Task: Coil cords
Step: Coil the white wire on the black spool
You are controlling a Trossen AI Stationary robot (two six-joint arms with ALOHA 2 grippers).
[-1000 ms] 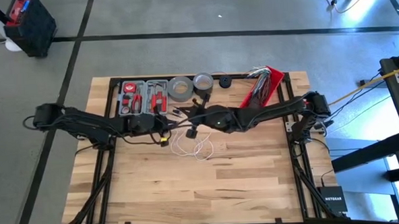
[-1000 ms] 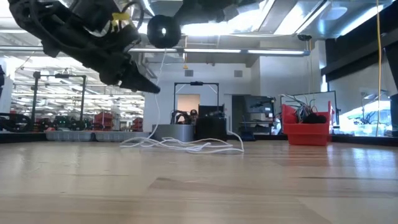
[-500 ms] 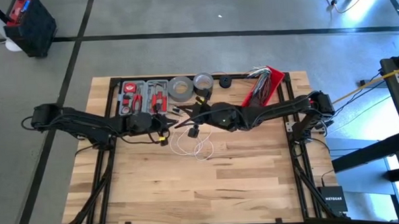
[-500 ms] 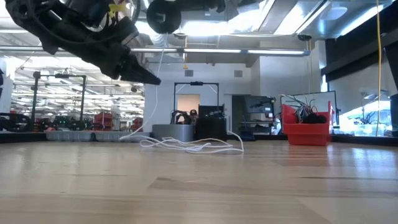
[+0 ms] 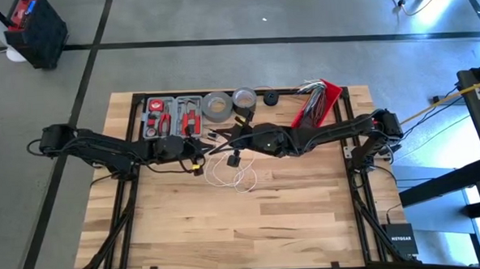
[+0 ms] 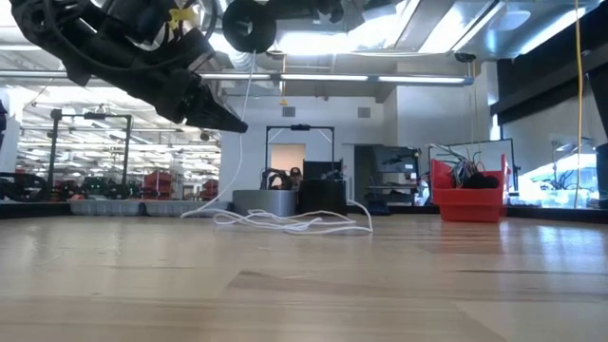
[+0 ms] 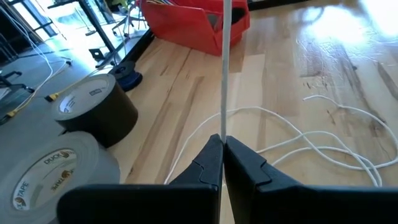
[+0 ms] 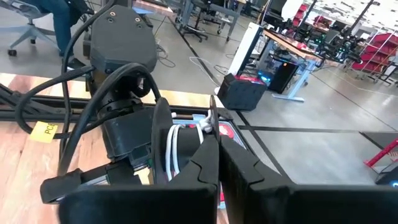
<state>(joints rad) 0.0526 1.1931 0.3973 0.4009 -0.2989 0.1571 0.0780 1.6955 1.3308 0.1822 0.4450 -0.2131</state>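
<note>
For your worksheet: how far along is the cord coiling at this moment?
Done: a few white turns sit wound beside the right tool. In hand: the left tool is shut on the white cord, lifted taut. Left: most of it lies in loose loops on the table.

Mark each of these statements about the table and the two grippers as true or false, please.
1. The left gripper is shut on the cord. True.
2. All of the cord is lifted off the table. False: loose loops lie on the wood.
3. Two tape rolls sit near the table's far edge. True.
4. The red bin is on the left arm's side. False: it is on the right arm's side.
5. The right gripper is open. False: it is shut.
</note>
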